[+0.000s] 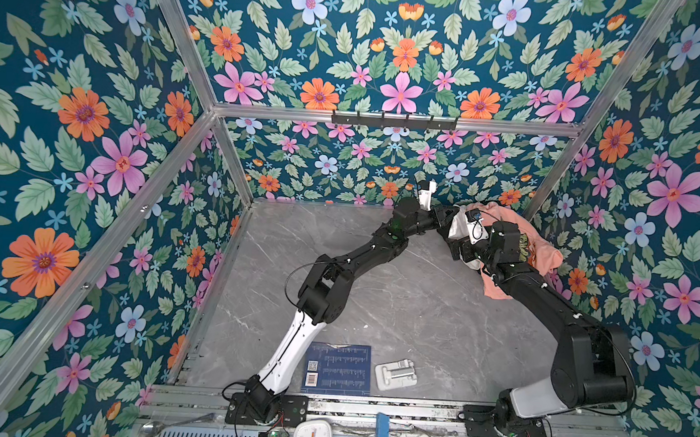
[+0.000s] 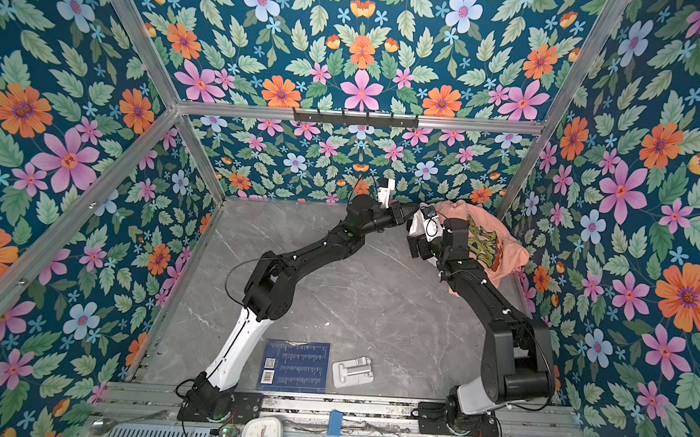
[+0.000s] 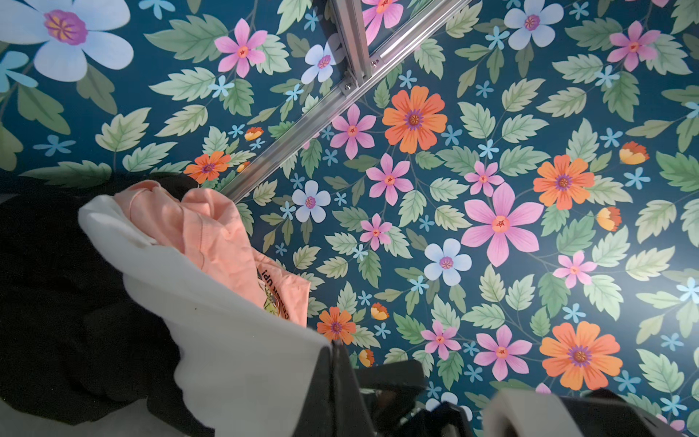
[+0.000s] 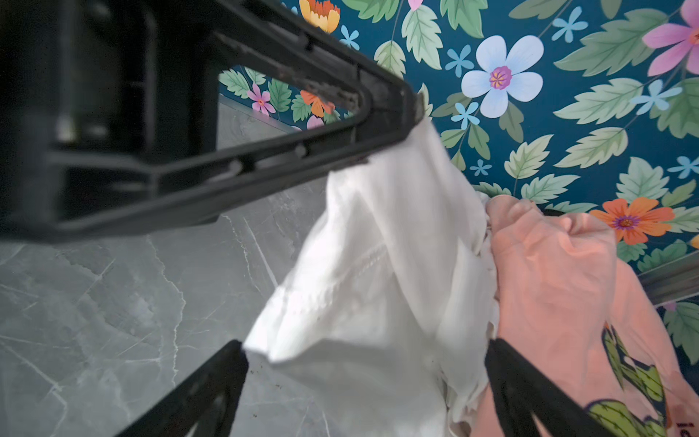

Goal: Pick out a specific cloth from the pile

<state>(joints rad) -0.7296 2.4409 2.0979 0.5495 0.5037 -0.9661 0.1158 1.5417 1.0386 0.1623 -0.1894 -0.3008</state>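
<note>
The cloth, mostly hidden from above, is pinched by left claw, right claw spread.

In a top view, the pile sat in the far right corner of the desk. The left gripper met the white cloth there, with the right gripper just beside it. A blue book lay near the front edge.

Floral wallpaper walls framed in aluminium rails surround a grey marble floor.
</note>
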